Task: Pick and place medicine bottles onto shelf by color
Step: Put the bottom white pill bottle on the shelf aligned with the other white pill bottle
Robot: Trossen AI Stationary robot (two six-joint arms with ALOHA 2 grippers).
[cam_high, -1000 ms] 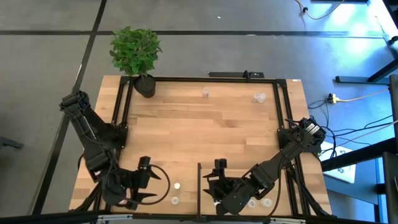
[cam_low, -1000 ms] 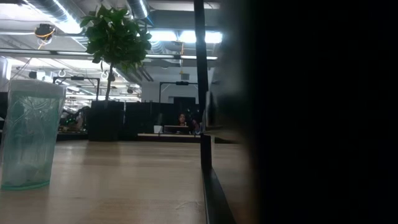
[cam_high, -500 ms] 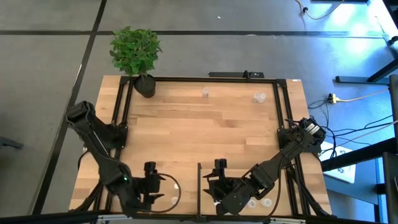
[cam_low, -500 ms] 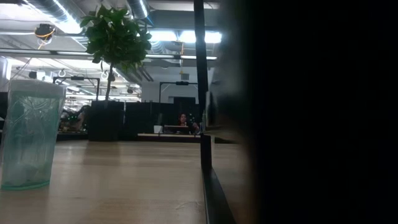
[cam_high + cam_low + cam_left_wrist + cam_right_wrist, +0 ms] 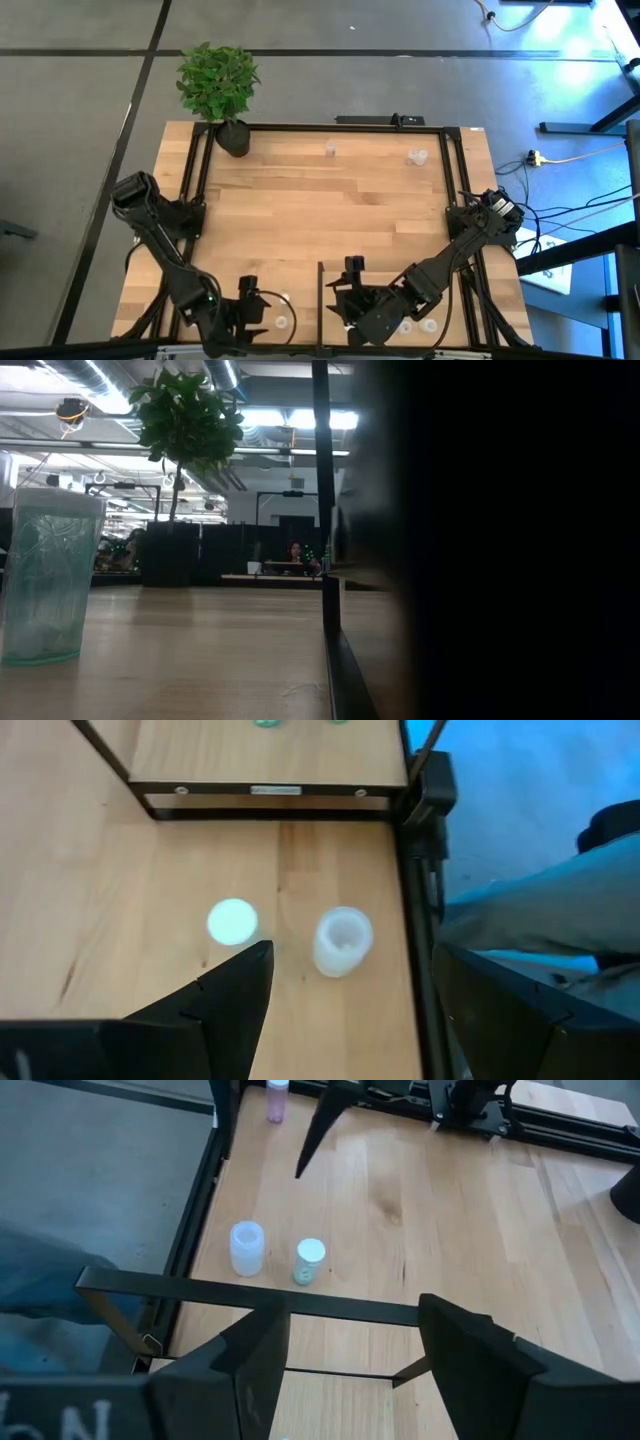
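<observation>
Pale planked wood carries everything here. Two medicine bottles sit upright near the surface's (image 5: pixel 330 210) front edge, long axes vertical: a white-capped bottle (image 5: pixel 232 921) and, just beside it, a translucent bottle (image 5: pixel 343 940) by the black frame rail. The left gripper (image 5: pixel 345 995) hovers over them, jaws spread wide and empty, touching neither. Two more bottles (image 5: pixel 417 156) stand well apart at the far edge. The right gripper (image 5: pixel 350 1330) waits at the front, jaws parted and holding nothing. The low view is half blocked by something dark, and one translucent bottle looms at its left.
</observation>
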